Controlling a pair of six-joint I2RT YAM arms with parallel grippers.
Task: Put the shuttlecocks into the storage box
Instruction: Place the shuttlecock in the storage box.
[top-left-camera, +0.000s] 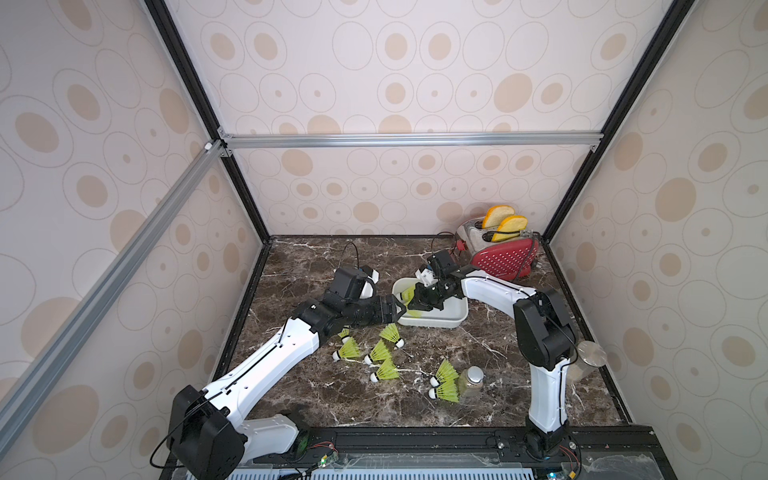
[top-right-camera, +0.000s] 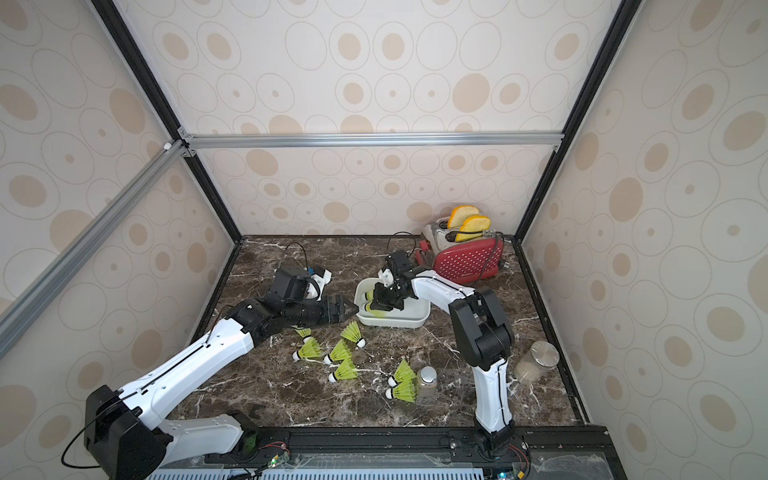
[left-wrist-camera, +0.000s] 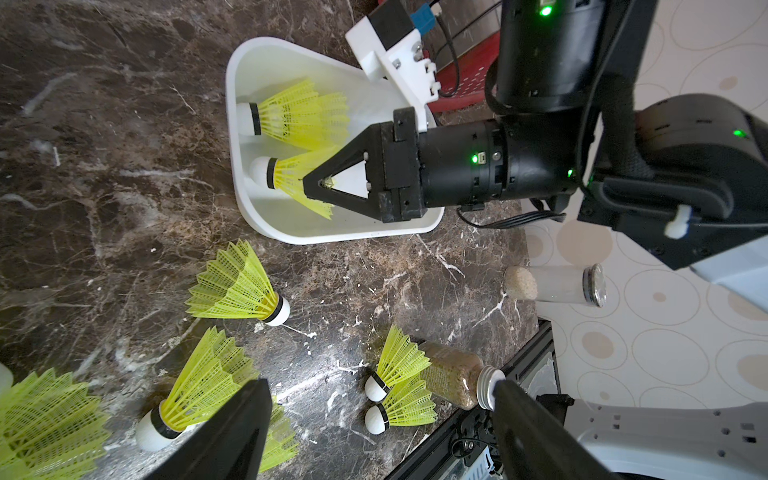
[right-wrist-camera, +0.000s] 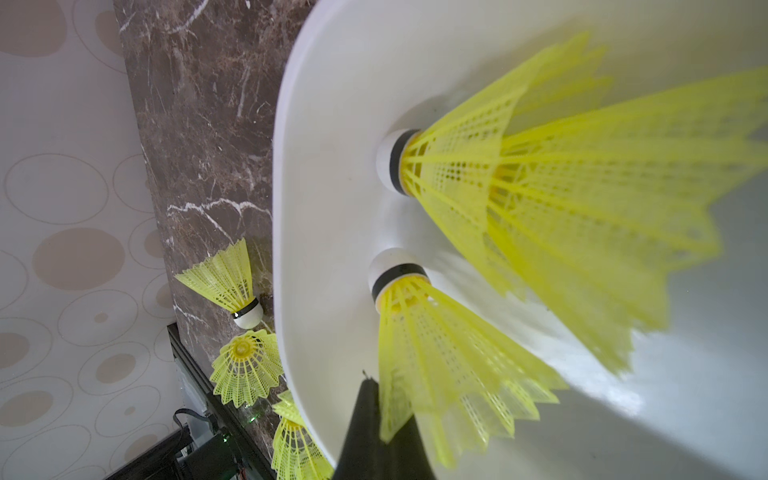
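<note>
The white storage box (top-left-camera: 453, 320) (top-right-camera: 415, 322) (left-wrist-camera: 249, 208) sits at mid-table. My right gripper (top-left-camera: 414, 306) (top-right-camera: 376, 308) (left-wrist-camera: 318, 183) (right-wrist-camera: 370, 386) is down inside it, shut on the skirt of a neon yellow shuttlecock (left-wrist-camera: 286, 176) (right-wrist-camera: 415, 332). A second shuttlecock (left-wrist-camera: 299, 114) (right-wrist-camera: 457, 166) lies in the box beside it. Several more shuttlecocks (top-left-camera: 379, 352) (top-right-camera: 340, 351) (left-wrist-camera: 237, 286) lie on the marble in front of the box. My left gripper (top-left-camera: 399, 309) (top-right-camera: 351, 309) (left-wrist-camera: 380, 384) hangs open and empty just left of the box, above them.
A red toaster (top-left-camera: 503, 257) with bread stands at the back right. A small jar of brown grains (top-left-camera: 471, 382) (left-wrist-camera: 453, 378) touches two front shuttlecocks. A clear jar with a silver lid (top-left-camera: 588, 359) stands by the right wall. Walls enclose the table on three sides.
</note>
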